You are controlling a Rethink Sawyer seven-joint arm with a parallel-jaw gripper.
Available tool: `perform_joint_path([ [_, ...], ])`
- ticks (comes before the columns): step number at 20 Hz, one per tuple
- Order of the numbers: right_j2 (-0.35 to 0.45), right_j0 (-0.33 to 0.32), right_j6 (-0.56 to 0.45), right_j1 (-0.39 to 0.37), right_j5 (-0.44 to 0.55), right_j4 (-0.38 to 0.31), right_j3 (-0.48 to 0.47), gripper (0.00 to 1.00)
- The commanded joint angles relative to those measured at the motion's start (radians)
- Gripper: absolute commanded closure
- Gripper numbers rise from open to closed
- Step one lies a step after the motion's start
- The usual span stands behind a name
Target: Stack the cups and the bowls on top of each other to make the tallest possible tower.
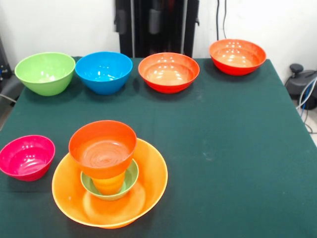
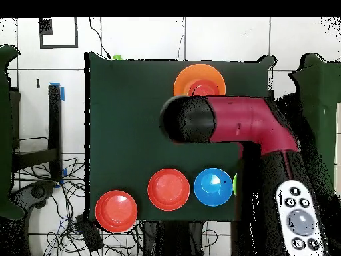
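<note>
Tower built near table's front-left, arm over table.
Front: tower (image 1: 110, 183) = largest orange bowl (image 1: 148, 191), small green bowl (image 1: 131, 178), orange cup (image 1: 109, 184), red-orange bowl (image 1: 102, 148) on top; pink bowl (image 1: 26, 156) beside it; green (image 1: 45, 72), blue (image 1: 104, 71) and two red-orange bowls in far row. Overhead: arm (image 2: 233, 123) hanging over tower's edge; claw hidden, cannot tell if wide or narrow.

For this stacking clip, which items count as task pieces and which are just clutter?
Task pieces: tower; pink bowl; green bowl; blue bowl; two red-orange bowls.
Clutter: cables, beside the table; nothing loose on the cloth.
</note>
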Motion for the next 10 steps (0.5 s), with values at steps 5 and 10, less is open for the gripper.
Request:
perform_joint_path([
  [5,-0.147,0.141,0.373,0.056,-0.125,-0.035,0.192,0.00],
  [10,-0.191,0.156,0.439,0.145,-0.216,-0.097,0.172,0.00],
])
